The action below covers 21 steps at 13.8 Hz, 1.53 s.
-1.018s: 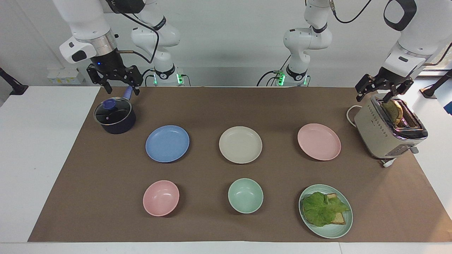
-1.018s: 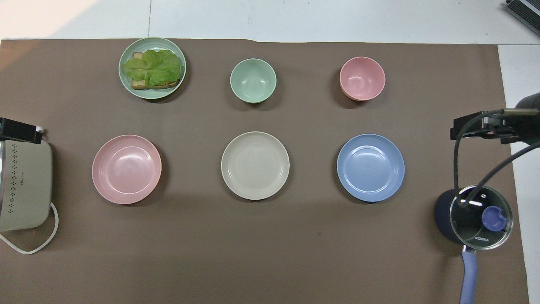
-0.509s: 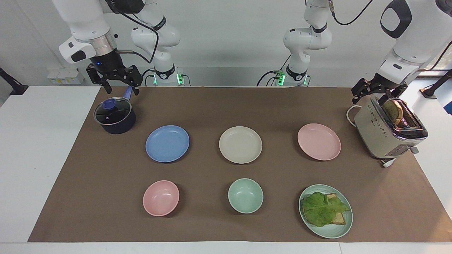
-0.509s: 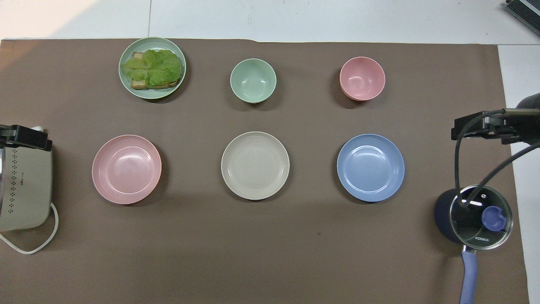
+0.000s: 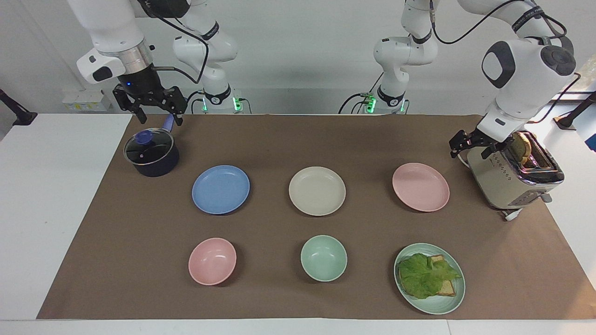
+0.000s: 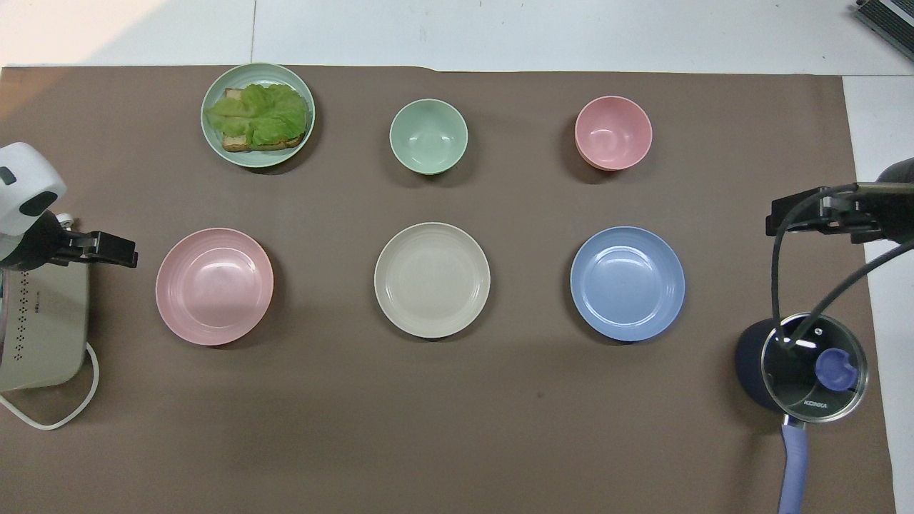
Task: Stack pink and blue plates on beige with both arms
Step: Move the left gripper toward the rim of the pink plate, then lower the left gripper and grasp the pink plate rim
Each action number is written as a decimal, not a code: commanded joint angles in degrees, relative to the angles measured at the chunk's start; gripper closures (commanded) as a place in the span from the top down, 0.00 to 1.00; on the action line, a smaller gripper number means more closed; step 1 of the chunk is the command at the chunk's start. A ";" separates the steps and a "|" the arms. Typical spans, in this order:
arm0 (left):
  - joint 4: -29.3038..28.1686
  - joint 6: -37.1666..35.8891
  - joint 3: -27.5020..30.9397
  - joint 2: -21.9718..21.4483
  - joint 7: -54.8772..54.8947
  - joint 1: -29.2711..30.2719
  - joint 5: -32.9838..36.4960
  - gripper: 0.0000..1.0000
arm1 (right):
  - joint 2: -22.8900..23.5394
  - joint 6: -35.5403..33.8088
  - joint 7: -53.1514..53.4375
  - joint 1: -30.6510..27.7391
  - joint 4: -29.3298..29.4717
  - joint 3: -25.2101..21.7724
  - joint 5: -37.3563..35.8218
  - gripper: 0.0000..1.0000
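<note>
Three equal plates lie in a row on the brown mat: the blue plate (image 5: 220, 189) (image 6: 627, 283) toward the right arm's end, the beige plate (image 5: 317, 190) (image 6: 432, 280) in the middle, the pink plate (image 5: 421, 186) (image 6: 214, 285) toward the left arm's end. My left gripper (image 5: 469, 146) (image 6: 107, 250) hangs open and holds nothing, over the mat between the toaster and the pink plate. My right gripper (image 5: 157, 115) (image 6: 807, 214) is open with nothing in it, up in the air by the saucepan, apart from the blue plate.
A dark saucepan (image 5: 151, 152) (image 6: 800, 368) with a glass lid stands at the right arm's end. A toaster (image 5: 510, 179) (image 6: 43, 321) with toast stands at the left arm's end. Farther out are a pink bowl (image 5: 212, 260), a mint bowl (image 5: 323, 257) and a green plate (image 5: 433, 309) with a lettuce sandwich.
My left gripper has come down from above the toaster and moved toward the pink plate. The right gripper has barely shifted. No plate has moved.
</note>
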 commanded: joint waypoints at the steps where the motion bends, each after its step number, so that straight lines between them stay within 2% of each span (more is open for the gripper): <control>1: -4.60 4.81 -0.18 1.21 -1.17 0.85 1.15 1.00 | -0.73 0.63 1.58 0.01 -0.75 -0.01 -0.57 1.00; 4: -4.70 7.44 -0.26 5.70 -1.08 2.52 0.53 1.00 | -0.82 0.54 1.49 0.01 -0.92 -0.09 -0.57 1.00; 9: -6.89 11.22 -0.26 9.22 -6.52 2.61 -2.28 1.00 | -1.17 0.63 1.58 0.01 -1.54 -0.09 -0.57 1.00; 13: -13.29 13.33 -0.35 8.61 -16.00 2.43 -2.72 1.00 | -1.17 0.63 1.58 0.01 -1.54 -0.09 -0.57 1.00; 16: -15.93 13.34 -0.35 7.04 -18.13 2.87 -2.90 1.00 | -1.17 0.63 1.58 0.01 -1.54 -0.09 -0.57 1.00; 17: -16.47 13.25 -0.35 6.68 -18.74 3.05 -3.16 0.92 | -1.17 0.63 1.66 0.01 -1.54 -0.09 -0.49 1.00; 18: -16.48 12.90 -0.35 6.68 -19.18 3.14 -3.60 0.38 | -1.17 0.63 1.67 0.01 -1.54 -0.09 -0.40 1.00; 19: -16.39 12.73 -0.35 6.76 -19.27 3.14 -3.86 0.09 | -1.17 0.63 1.84 0.01 -1.54 -0.09 -0.40 1.00; 20: -16.30 12.55 -0.35 6.76 -19.28 2.79 -3.95 0.00 | -1.17 0.63 1.84 0.01 -1.54 -0.09 -0.48 1.00; 21: -16.13 12.46 -0.35 6.76 -19.28 2.61 -3.95 0.00 | -1.17 0.63 1.84 0.01 -1.54 -0.09 -0.49 1.00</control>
